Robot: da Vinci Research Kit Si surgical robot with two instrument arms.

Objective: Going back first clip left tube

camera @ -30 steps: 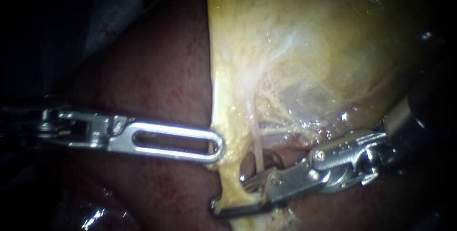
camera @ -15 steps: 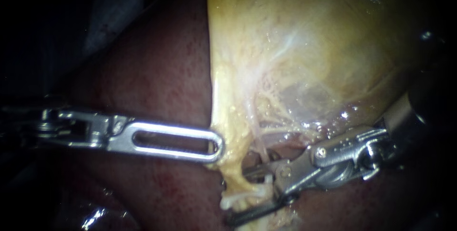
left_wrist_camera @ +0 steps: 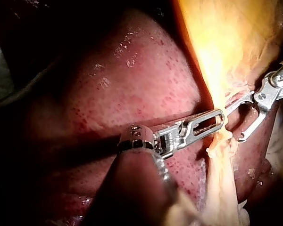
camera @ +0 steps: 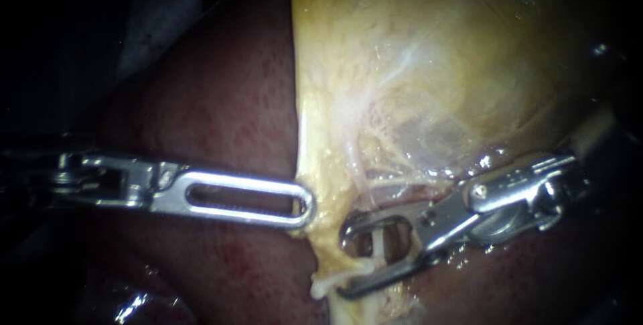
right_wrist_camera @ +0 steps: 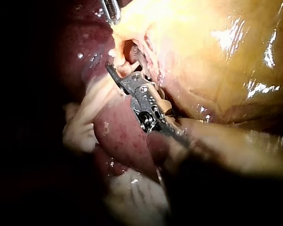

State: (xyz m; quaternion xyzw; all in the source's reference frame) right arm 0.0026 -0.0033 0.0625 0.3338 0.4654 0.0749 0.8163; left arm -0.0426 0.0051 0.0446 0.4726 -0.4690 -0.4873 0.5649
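Two instruments work at the gallbladder's lower edge. The left instrument (camera: 305,208) lies across the liver (camera: 221,97). Its jaws are together and, as far as the endoscope and left wrist views show, clamped on the edge of the gallbladder (camera: 415,43). Just right of that grip, a thin pale tube (camera: 380,248) runs down from the gallbladder. It crosses the gap between the jaws of the right instrument (camera: 345,261), which stand apart, one above and one below, neither pinching it. I cannot make out among the bright metal whether a clip sits on the tube. I judge the step in hand to be the retreat from the tube. The next move calls for drawing the right instrument straight back along its shaft, with the jaws apart so that neither tip hooks the tube, while the left instrument holds steady.
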